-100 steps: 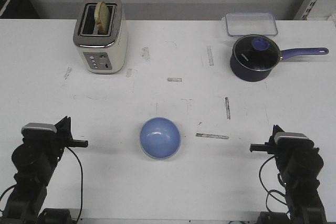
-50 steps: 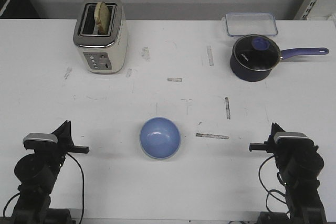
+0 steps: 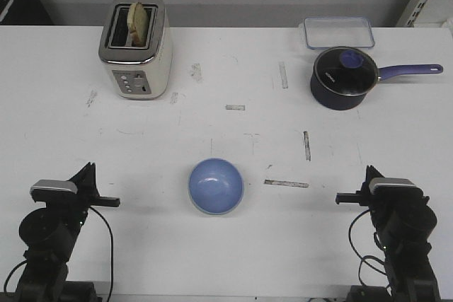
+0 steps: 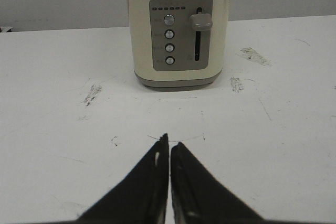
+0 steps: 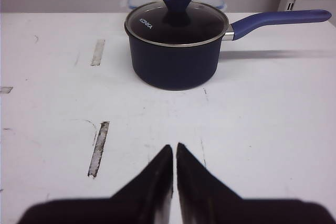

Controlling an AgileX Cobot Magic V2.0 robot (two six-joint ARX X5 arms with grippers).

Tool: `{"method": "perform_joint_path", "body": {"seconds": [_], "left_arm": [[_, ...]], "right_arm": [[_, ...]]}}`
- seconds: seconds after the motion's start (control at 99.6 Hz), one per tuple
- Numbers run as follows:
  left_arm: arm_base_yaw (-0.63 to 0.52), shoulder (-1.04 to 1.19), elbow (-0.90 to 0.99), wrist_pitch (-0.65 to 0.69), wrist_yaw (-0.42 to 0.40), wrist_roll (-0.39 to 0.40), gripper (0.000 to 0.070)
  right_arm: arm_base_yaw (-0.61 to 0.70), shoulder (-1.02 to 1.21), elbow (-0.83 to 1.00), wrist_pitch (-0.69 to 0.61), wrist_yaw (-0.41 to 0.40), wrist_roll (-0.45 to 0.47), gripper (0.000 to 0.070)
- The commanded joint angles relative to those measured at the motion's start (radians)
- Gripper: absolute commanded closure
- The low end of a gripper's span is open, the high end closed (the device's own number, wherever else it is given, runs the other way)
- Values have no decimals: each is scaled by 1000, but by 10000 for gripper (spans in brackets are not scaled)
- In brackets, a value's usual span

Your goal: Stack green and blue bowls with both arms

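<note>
Front view showed the left hand (image 3: 113,202) and the right hand (image 3: 340,198) pinched closed on nothing, well above the white counter (image 3: 226,132), one on either side of the blue bowl (image 3: 216,186) and well apart from it. Beyond the bowl stood a cream toaster (image 3: 136,50) far left and a navy saucepan (image 3: 342,78) far right. No green showed around the blue bowl.

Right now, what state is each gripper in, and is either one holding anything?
Left gripper: closed, holding nothing, pointed toward the toaster.
Right gripper: closed, holding nothing, pointed toward the saucepan.
</note>
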Motion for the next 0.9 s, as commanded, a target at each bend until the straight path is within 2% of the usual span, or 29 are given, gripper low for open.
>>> {"method": "perform_joint_path", "body": {"seconds": [0.0,0.271,0.452,0.522,0.893], "left_arm": [[0,-24,-11,12,-4,2,699],[5,-259,-271,141,1,5,699],[4,-414,-426,171,1,5,699],[8,-409,-423,133,3,2,699],[19,-407,-423,138,1,2,699]], "right_arm": [[0,4,3,11,0,13,697],[0,4,3,14,0,13,697],[0,4,3,14,0,13,697],[0,4,3,15,0,13,697],[0,4,3,16,0,13,697]]}}
